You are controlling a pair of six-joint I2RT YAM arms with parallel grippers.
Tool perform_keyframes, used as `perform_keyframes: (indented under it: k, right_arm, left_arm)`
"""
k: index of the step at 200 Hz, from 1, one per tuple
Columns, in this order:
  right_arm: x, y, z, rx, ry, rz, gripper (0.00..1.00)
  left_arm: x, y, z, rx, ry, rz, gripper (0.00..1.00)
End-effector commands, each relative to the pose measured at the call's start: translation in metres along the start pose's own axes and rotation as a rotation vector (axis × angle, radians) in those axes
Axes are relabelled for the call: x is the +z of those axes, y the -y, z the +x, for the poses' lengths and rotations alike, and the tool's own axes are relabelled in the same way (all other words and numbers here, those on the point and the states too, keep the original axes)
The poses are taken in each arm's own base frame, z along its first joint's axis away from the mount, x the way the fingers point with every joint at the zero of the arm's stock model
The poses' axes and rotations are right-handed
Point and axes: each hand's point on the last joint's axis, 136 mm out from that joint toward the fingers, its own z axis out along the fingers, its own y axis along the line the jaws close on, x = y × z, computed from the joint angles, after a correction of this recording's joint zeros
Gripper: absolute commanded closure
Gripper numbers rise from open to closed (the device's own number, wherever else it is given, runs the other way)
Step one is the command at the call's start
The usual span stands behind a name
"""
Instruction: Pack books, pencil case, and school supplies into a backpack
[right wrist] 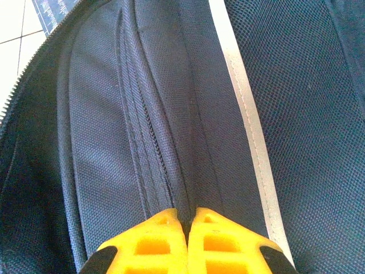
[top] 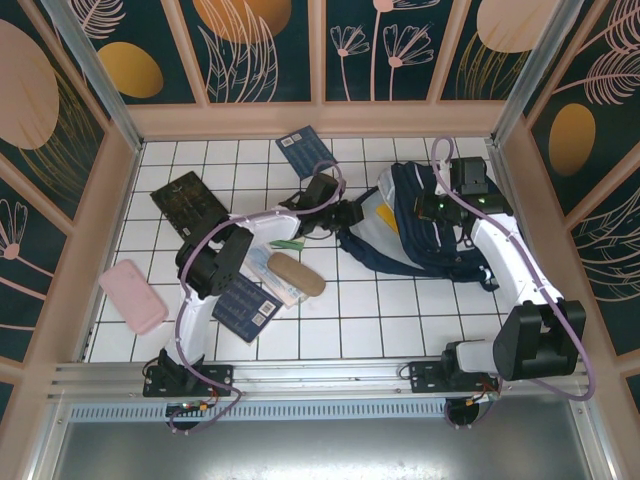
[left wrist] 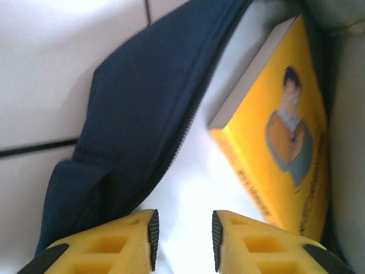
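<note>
**Step in hand.** Book loading, judged to be at an early stage: one of four books is inside.

**Layout, left to right (top view, clock face centred on the worktop (top: 380, 320)).**
- Pink case (top: 133, 295): 8 o'clock, near the left wall.
- Black book (top: 190, 200): 10 o'clock.
- Navy book (top: 245, 305): 7 o'clock, partly under the left arm. The loose supplies (top: 268, 262) and the brown case (top: 297, 273) lie just beside it.
- Second navy book (top: 305, 150): 12 o'clock.
- Left hand (top: 350, 213): at the mouth of the backpack (top: 440, 250), jaws apart and gripping nothing.
- Yellow book (top: 388, 216): inside the mouth, at 3 o'clock from the left hand.
- Right hand (top: 437, 207): on top of the backpack at 2 o'clock, closed on a fold of its fabric.

**Next move.** Judged requirement: withdraw the left hand toward 9 o'clock and pick up another book. The right hand holds its pinch so that the mouth does not collapse. The thin books lie flat on the worktop, so an edge-first grip is likely needed.

**View differences.**
- The left wrist view shows the gap between the fingertips (left wrist: 153, 231) with nothing in it, the zipper edge of the flap, and the cartoon figure on the yellow book. The top view does not resolve these.
- The right wrist view shows the fabric ridge running into the closed jaws beside a white stripe (right wrist: 245, 114).
- The items waiting on the worktop appear in the top view.
</note>
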Motion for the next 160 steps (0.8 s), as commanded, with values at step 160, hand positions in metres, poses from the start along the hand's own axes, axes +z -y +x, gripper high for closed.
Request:
perform_keyframes:
  k: [160]
  right_arm:
    - [-0.03, -0.042, -0.065, -0.013, 0.163, -0.173, 1.0]
  left_arm:
    - [0.052, 0.061, 0.055, -0.329, -0.068, 0.106, 0.53]
